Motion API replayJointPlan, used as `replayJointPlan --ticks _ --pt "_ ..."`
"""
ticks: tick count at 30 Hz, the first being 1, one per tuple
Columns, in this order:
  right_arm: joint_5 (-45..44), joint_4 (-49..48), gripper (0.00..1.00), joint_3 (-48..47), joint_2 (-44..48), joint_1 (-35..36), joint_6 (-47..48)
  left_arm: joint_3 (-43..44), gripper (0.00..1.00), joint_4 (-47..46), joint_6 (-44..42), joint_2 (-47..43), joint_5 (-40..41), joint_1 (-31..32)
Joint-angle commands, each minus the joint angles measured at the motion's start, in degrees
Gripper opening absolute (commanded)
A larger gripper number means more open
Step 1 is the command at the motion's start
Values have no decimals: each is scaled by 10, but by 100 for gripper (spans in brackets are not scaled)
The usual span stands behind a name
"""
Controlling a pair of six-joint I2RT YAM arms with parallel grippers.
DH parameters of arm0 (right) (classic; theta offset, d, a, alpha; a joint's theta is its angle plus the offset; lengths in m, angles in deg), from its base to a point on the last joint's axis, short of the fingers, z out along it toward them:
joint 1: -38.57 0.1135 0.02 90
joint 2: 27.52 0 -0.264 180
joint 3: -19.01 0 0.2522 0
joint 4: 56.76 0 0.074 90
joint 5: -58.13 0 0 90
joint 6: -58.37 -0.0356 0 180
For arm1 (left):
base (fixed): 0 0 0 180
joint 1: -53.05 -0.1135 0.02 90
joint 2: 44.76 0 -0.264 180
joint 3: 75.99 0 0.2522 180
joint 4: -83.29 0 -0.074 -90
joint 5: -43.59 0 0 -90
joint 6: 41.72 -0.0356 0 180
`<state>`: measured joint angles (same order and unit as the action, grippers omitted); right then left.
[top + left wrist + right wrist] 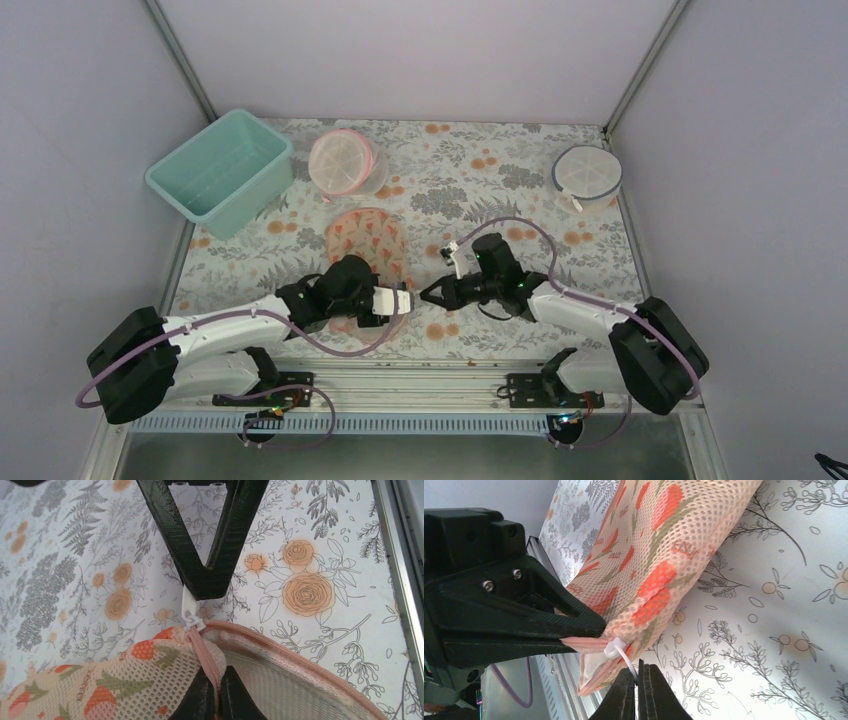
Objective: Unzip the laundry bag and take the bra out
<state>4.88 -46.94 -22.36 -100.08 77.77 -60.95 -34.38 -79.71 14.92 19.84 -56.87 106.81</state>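
Closest to the lens in the right wrist view, the right gripper (637, 672) was clenched on the white zip pull (616, 647). The bag (365, 238) lay mid-table on the flowered cloth (480, 190). Its long axis ran far to near, with the far end toward the pink-rimmed pod (343, 163) and the zip end pointing at the near edge, in between the two grippers. The left gripper (218, 676) was clamped on the pink zip edge (300, 655) just behind the slider (192, 624), facing the right gripper tip to tip with a small gap. That near end looked raised off the cloth. A teal tub (250, 190) stood far left and a grey-rimmed pod (587, 172) far right.
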Motion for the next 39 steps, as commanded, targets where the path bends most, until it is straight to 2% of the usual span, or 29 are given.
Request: replayJointPlan --ticks 1,7,8,10,11,12,13,16,19,20,21,22,25,26,31,39 --pt "-89 44 4 0 -30 -53 23 -12 2 30 -37 -14 -28 3" --pt "-61 30 4 -12 -46 -52 32 -4 3 21 -40 -21 -48 3" --pt "-65 35 4 -16 -44 -52 35 -1 13 15 -39 -24 -49 2" --pt "-79 49 4 -25 -40 -52 40 7 66 7 -37 -28 -56 2" --pt "-97 64 6 -32 -40 -53 43 15 81 5 -35 -30 -60 2" --pt "-116 82 14 -42 -42 -53 45 22 93 5 -29 -33 -64 2" --pt "-135 105 24 -53 -44 -55 47 32 99 5 -20 -38 -65 1" --pt "-192 162 49 -88 -40 -58 54 65 100 8 37 -57 -71 -23" --pt "-243 198 61 -133 -32 -57 51 79 100 -12 142 -88 -73 -92" --pt "-259 208 74 -153 -34 -52 46 77 100 -23 184 -101 -70 -123" --pt "-276 219 81 -174 -39 -41 41 72 100 -37 224 -118 -67 -156" --pt "-295 228 86 -199 -48 -24 41 59 100 -48 270 -136 -58 -194" --pt "-358 253 89 -275 -92 56 45 19 100 -69 396 -197 -24 -298" --pt "-375 265 98 -302 -113 82 46 5 100 -68 433 -221 -12 -333" --pt "-498 337 100 -467 -255 194 34 -55 100 -18 602 -343 43 -471" --pt "-599 461 100 -710 -472 264 47 -163 100 -13 676 -488 87 -564"
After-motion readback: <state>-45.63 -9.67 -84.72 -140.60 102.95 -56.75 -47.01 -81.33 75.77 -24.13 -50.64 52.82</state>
